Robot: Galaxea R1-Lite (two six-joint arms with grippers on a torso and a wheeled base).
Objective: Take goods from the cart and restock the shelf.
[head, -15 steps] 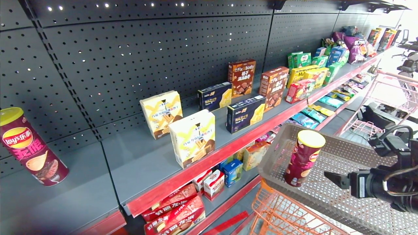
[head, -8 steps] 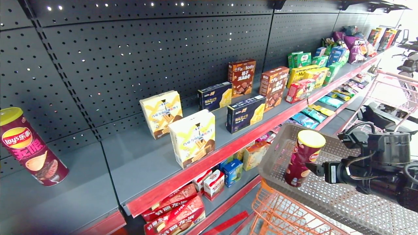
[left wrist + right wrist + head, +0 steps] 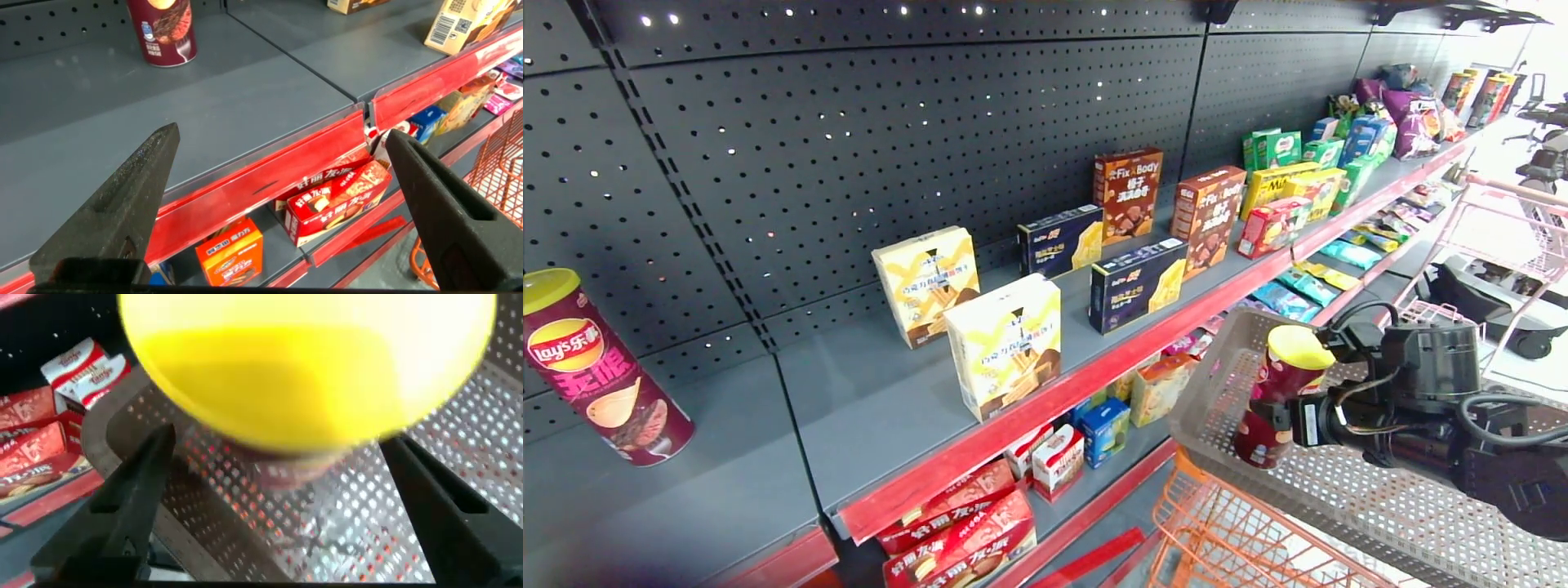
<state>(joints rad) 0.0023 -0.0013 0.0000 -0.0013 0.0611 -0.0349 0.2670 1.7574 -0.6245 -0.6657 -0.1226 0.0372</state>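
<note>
A maroon chips can with a yellow lid [image 3: 1281, 384] stands in the grey perforated basket [image 3: 1213, 371] on top of the orange cart [image 3: 1225, 535], leaning slightly. My right gripper [image 3: 1270, 416] is at the can's lower half, open, one finger on each side of it. Close up in the right wrist view, the yellow lid [image 3: 306, 367] sits between the two fingers [image 3: 122, 506] of the right gripper [image 3: 278, 498]. A second chips can [image 3: 600, 371] stands on the grey shelf [image 3: 874, 408] at the far left. My left gripper [image 3: 278, 212] hangs open and empty over the shelf's red front edge, with that can [image 3: 163, 28] beyond it.
Cream boxes [image 3: 1005, 343], dark blue boxes [image 3: 1135, 282] and brown boxes [image 3: 1207, 216] stand along the shelf, with more goods further right. The shelf between the left can and the cream boxes is bare. Lower shelves hold red packs [image 3: 964, 531]. A pink cart [image 3: 1503, 237] stands behind.
My right arm has moved left across the basket until its open fingers straddle the can. The can stands as it did before. The left can and boxes have not moved.
</note>
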